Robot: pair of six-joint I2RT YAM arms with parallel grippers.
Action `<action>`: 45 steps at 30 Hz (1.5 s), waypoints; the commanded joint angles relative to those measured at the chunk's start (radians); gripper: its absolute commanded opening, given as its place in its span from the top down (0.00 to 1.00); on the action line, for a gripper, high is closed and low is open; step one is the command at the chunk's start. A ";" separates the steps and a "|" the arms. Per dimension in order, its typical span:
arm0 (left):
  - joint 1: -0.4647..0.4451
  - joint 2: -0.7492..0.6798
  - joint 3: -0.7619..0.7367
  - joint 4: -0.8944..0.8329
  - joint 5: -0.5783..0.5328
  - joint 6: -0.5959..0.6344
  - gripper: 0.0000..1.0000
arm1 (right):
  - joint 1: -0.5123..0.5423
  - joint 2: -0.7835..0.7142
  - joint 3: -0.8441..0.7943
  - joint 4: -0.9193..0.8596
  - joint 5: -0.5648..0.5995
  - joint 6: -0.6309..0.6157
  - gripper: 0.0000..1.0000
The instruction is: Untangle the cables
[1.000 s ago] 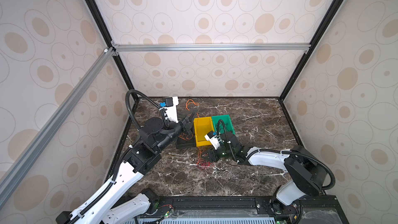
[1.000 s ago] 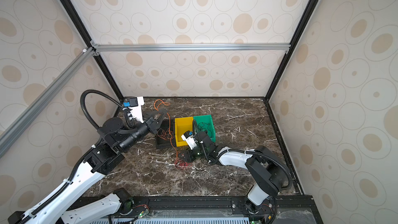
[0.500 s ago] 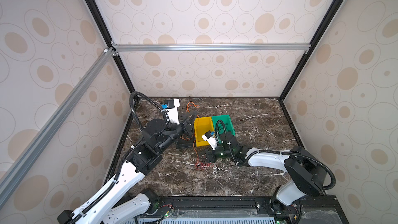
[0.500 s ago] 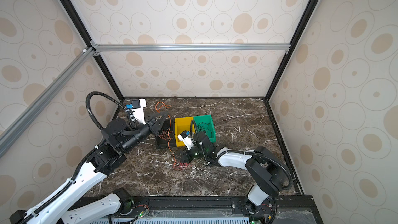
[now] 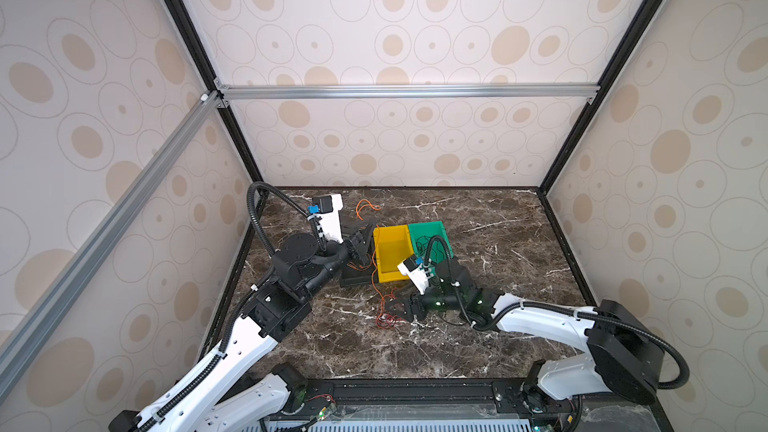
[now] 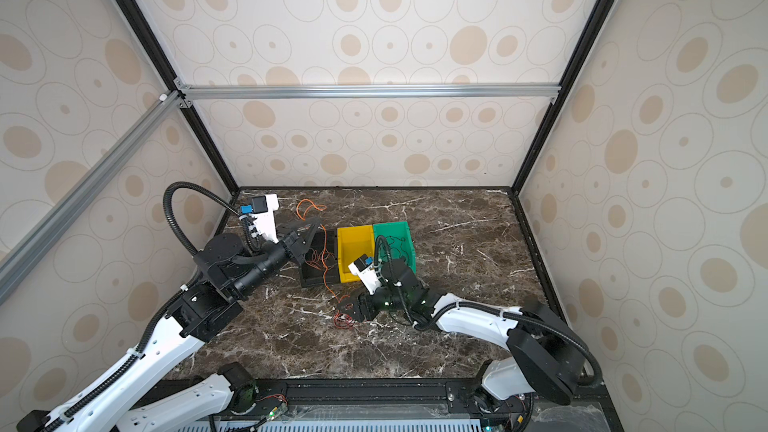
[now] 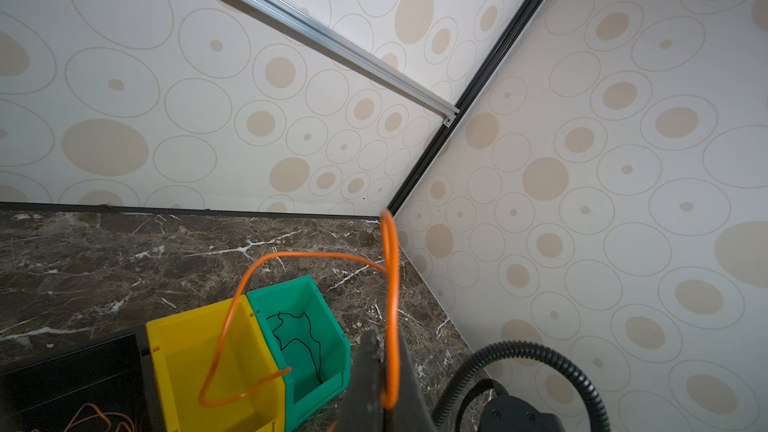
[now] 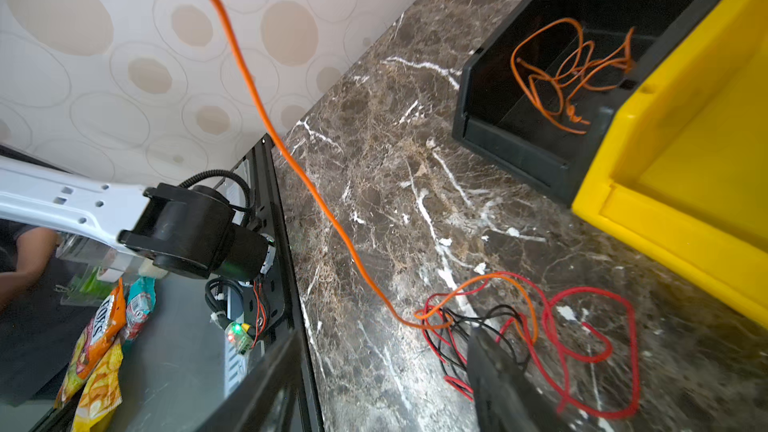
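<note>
The cables form a tangle (image 5: 387, 317) (image 6: 344, 320) of red, black and orange wire on the marble in front of the bins. One orange cable (image 8: 291, 160) rises from the tangle to my left gripper (image 5: 365, 238) (image 7: 384, 347), which is shut on it above the black bin (image 5: 353, 280). Its free end (image 6: 307, 207) curls above the jaws. My right gripper (image 5: 398, 305) (image 8: 390, 351) is low at the tangle and open, one finger (image 8: 494, 367) lying over the black and red wires. More orange wire (image 8: 569, 72) lies in the black bin. A black wire (image 7: 299, 338) lies in the green bin.
A yellow bin (image 5: 390, 251) and a green bin (image 5: 432, 230) stand side by side right of the black bin, just behind my right wrist. Enclosure walls close in the left, back and right. The front rail (image 8: 286, 243) edges the table, with snack packets (image 8: 99, 347) below it.
My right gripper's jaws have spread wider and it has risen slightly. The left gripper still holds the orange cable and has barely moved.
</note>
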 commanded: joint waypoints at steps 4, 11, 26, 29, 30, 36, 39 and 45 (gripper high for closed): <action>0.007 -0.014 -0.007 0.031 0.016 -0.023 1.00 | 0.020 0.163 0.118 0.035 -0.004 -0.004 0.45; 0.010 -0.073 -0.078 -0.012 -0.069 -0.038 1.00 | 0.023 0.137 0.117 -0.034 0.036 0.001 0.89; 0.011 -0.341 -0.586 -0.108 -0.277 -0.375 0.99 | 0.064 0.088 0.312 -0.528 0.123 0.003 0.98; 0.012 -0.389 -0.665 -0.127 -0.274 -0.441 0.97 | 0.075 0.114 0.358 -0.559 0.120 0.007 0.99; 0.011 -0.403 -0.691 -0.128 -0.275 -0.454 0.95 | 0.076 0.121 0.370 -0.566 0.119 0.011 0.99; 0.012 -0.418 -0.735 -0.119 -0.249 -0.464 0.86 | 0.076 0.144 0.427 -0.605 0.119 0.011 1.00; 0.013 -0.410 -0.732 -0.150 -0.219 -0.466 0.58 | 0.076 0.160 0.454 -0.642 0.139 0.008 1.00; 0.013 -0.422 -0.686 -0.188 -0.209 -0.430 0.39 | 0.075 0.211 0.518 -0.728 0.190 0.021 1.00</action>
